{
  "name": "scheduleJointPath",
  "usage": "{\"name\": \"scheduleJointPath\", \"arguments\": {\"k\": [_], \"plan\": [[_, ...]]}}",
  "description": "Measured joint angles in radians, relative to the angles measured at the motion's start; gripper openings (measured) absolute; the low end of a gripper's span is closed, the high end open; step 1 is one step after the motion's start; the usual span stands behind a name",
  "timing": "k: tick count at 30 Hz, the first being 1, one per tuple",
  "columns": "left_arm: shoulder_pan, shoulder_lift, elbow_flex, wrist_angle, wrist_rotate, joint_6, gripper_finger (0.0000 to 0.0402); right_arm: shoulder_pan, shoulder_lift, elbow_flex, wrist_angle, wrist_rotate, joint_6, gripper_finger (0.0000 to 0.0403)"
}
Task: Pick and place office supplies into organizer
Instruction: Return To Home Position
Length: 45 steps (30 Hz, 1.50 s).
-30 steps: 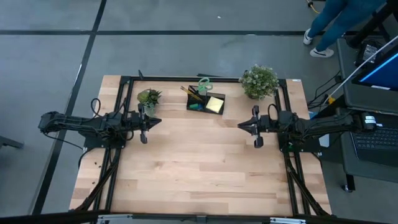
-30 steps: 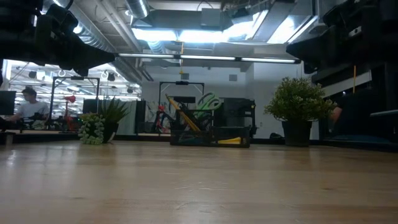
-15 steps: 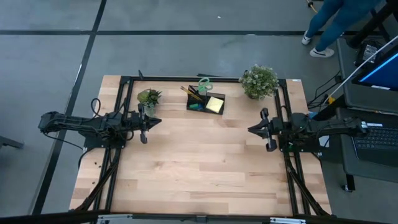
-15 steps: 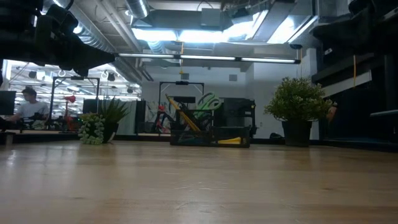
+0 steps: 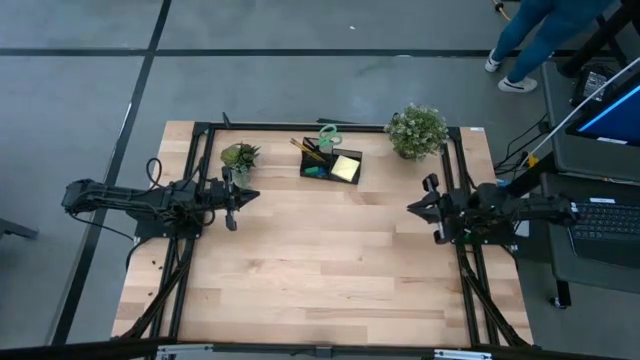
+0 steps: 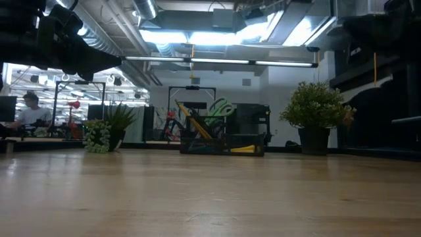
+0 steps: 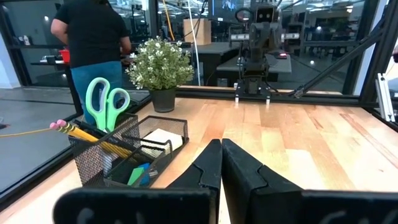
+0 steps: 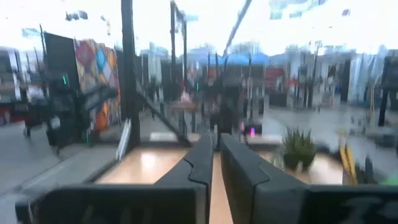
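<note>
Right hand is shut on nothing near the counter's right edge, left hand likewise closed opposite. Office supplies are seen packed in the organizer at the back. The bushy plant could probably get clipped if that arm's swung wide.

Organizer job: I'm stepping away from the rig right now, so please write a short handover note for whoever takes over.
Left hand: shut, empty, over the left side of the table, near the small plant.
Right hand: shut, empty, at the right edge.
Organizer: back middle, holding the scissors, pencils and yellow sticky-note pad.
Done: no loose supplies show on the table.
Left: likely nothing to pick; just check both arms are parked.
</note>
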Motion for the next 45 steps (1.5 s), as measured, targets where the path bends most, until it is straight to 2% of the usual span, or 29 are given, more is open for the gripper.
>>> {"name": "scheduleJointPath", "arguments": {"k": [45], "plan": [[0.000,0.000,0.000,-0.002,0.000,0.000,0.0008,0.000,-0.022,0.002,-0.035,0.001,0.021,0.0034]]}}
